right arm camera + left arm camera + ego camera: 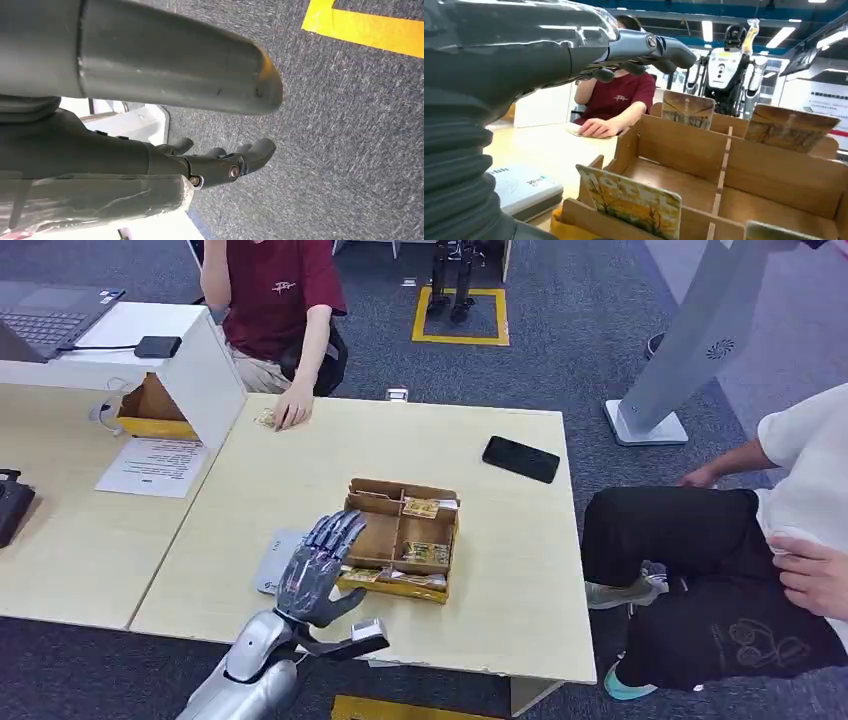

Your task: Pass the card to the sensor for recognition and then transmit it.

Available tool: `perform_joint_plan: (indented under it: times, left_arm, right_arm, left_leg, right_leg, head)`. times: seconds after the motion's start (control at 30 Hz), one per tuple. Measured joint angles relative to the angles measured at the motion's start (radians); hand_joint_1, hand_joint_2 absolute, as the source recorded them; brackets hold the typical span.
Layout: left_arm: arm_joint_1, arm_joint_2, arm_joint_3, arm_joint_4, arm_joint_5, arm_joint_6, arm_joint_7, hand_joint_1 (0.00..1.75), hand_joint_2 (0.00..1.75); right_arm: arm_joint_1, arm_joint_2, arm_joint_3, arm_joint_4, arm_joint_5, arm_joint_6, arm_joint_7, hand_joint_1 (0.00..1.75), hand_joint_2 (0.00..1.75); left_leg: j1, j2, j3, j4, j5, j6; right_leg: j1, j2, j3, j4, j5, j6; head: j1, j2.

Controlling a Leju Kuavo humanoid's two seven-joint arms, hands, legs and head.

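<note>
Cardboard box point(400, 537) with several compartments sits on the pale wooden table point(480, 570), toward the robot's side, and picture cards stand in it. In the head view one card point(421, 507) leans in a far compartment, another point(424, 553) in the one nearer the robot, and more lie along the box's front edge point(390, 578). The left wrist view shows the nearest card point(629, 200) upright against the front wall, printed with yellow trees.

The left hand point(318, 568) hovers over the near left corner of the box, fingers spread and stretched forward, holding nothing; whether it touches the cardboard cannot be told. Just beside the box, on its left, a flat grey sensor pad point(272, 558) lies on the table, partly hidden under the hand; the left wrist view shows it as a low white and grey slab point(524, 189).

The right hand point(220, 162) hangs over the dark carpet near a yellow floor line point(370, 30), its fingers lightly curled and apart, with nothing in them.

Across the table a person in a dark red shirt point(272, 290) rests a hand point(293, 408) on the far edge, on a small card point(265, 419). A black phone point(520, 458) lies on the far right part of the table, well apart from the box. At the right a second person in a white top and black trousers point(700, 560) sits beside the table. To the left, a laptop point(50, 315) stands on a raised white shelf, and a printed sheet point(152, 466) lies below it
</note>
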Motion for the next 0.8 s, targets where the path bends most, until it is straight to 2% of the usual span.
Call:
perform_joint_plan:
  times: [0.37, 0.4, 0.43, 0.8]
  left_arm:
    - [0.0, -0.006, 0.012, 0.0, 0.008, 0.0, -0.007, 0.0, 1.75]
    - [0.0, -0.006, 0.012, 0.0, 0.008, 0.0, -0.007, 1.57, 1.75]
    - [0.0, -0.006, 0.012, 0.0, 0.008, 0.0, -0.007, 1.75, 1.75]
    - [0.0, -0.006, 0.023, 0.0, 0.031, -0.021, -0.015, 1.75, 1.75]
  right_arm:
    - [-0.001, 0.005, -0.002, 0.0, 0.004, 0.0, -0.003, 0.0, 0.0]
    - [-0.001, 0.005, -0.002, 0.0, 0.004, 0.0, -0.003, 0.0, 0.0]
    - [-0.001, 0.005, -0.002, 0.0, 0.004, 0.0, -0.003, 0.0, 0.0]
    - [-0.001, 0.005, -0.006, 0.0, 0.008, 0.0, -0.004, 0.0, 0.0]
  left_leg:
    - [0.0, 0.0, 0.0, 0.0, 0.0, 0.0]
    - [0.0, 0.0, 0.0, 0.0, 0.0, 0.0]
    - [0.0, 0.0, 0.0, 0.0, 0.0, 0.0]
    - [0.0, 0.0, 0.0, 0.0, 0.0, 0.0]
  right_leg:
    - [0.0, 0.0, 0.0, 0.0, 0.0, 0.0]
    - [0.0, 0.0, 0.0, 0.0, 0.0, 0.0]
    - [0.0, 0.0, 0.0, 0.0, 0.0, 0.0]
    - [0.0, 0.0, 0.0, 0.0, 0.0, 0.0]
  head:
    - [0.0, 0.0]
    - [0.0, 0.0]
    - [0.0, 0.0]
    - [0.0, 0.0]
